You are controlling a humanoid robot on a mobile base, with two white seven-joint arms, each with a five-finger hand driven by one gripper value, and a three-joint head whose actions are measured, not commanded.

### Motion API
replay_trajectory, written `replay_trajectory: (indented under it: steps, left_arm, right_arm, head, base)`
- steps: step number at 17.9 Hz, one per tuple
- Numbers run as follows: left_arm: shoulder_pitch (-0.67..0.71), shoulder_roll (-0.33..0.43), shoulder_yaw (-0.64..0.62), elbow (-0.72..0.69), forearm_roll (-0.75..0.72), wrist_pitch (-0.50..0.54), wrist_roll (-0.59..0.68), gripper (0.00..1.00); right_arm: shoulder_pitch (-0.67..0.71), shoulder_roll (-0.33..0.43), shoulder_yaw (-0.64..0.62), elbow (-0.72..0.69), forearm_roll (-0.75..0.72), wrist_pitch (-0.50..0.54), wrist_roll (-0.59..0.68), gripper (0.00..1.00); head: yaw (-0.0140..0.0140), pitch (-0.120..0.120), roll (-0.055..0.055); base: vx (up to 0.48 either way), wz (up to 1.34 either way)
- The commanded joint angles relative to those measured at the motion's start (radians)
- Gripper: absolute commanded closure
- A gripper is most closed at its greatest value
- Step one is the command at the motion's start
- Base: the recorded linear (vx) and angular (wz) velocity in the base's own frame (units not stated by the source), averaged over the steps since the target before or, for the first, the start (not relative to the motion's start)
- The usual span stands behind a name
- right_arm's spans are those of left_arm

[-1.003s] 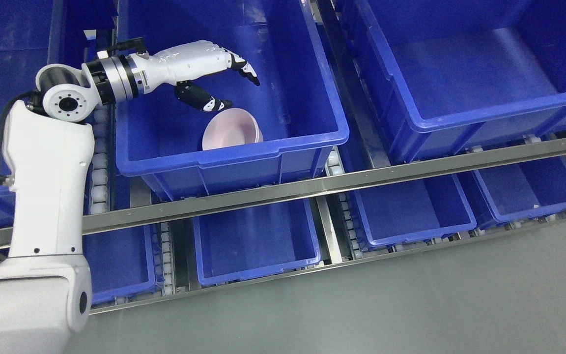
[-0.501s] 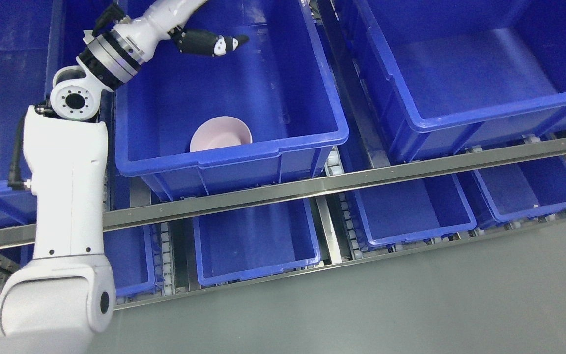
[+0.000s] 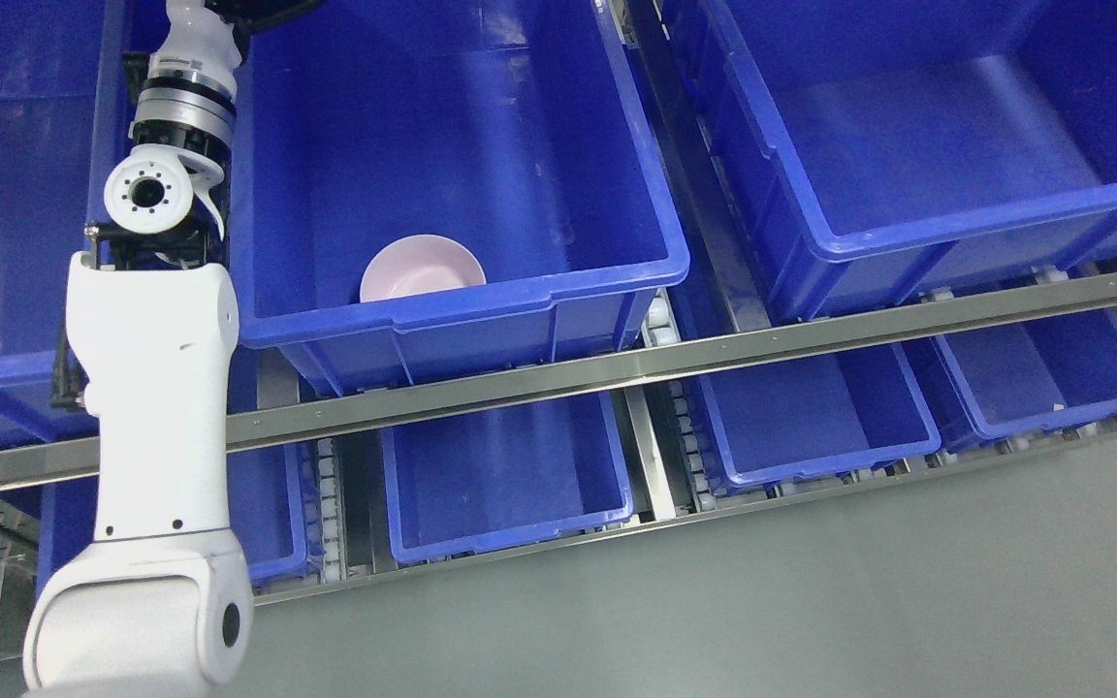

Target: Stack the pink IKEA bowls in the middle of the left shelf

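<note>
Left hand is out past the top edge of the frame, so whether its fingers are spread or curled cannot be told. Only the left arm (image 3: 156, 388) shows, white and upright along the left side, its silver wrist joint (image 3: 180, 107) close to the top-left corner of the blue bin (image 3: 481, 305). Down inside that bin sits the pink bowl (image 3: 420, 269), mouth up, tucked against the near wall, a little left of the bin's centre. Nothing touches the bowl; the arm stands well apart from it. A metal shelf rail (image 3: 714, 354) runs below the bin, with lower blue bins (image 3: 510, 475) beneath. Right arm does not show.
</note>
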Motion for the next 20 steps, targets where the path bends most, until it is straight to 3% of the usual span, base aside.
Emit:
replay_trajectory:
  steps: [1,7,20]
  left_arm:
    - [0.066,-0.009,0.011,-0.301,0.070,0.145,0.027,0.00]
    - [0.242,-0.009,0.011,-0.407,0.070,0.088,0.027,0.00]
    - [0.282,-0.009,0.023,-0.410,0.069,0.068,0.028,0.00]
  right_arm:
    - [0.029,-0.017,-0.011,-0.034,0.000,0.001,0.000,0.00]
    - [0.029,-0.017,-0.012,-0.034,0.000,0.001,0.000,0.00]
    - [0.029,-0.017,-0.011,-0.034,0.000,0.001,0.000,0.00]
  head:
    - [0.0000,0.000,0.000]
    - [0.0000,0.000,0.000]
    - [0.0000,0.000,0.000]
  base:
    - [0.000,0.00]
    - [0.000,0.00]
    - [0.000,0.00]
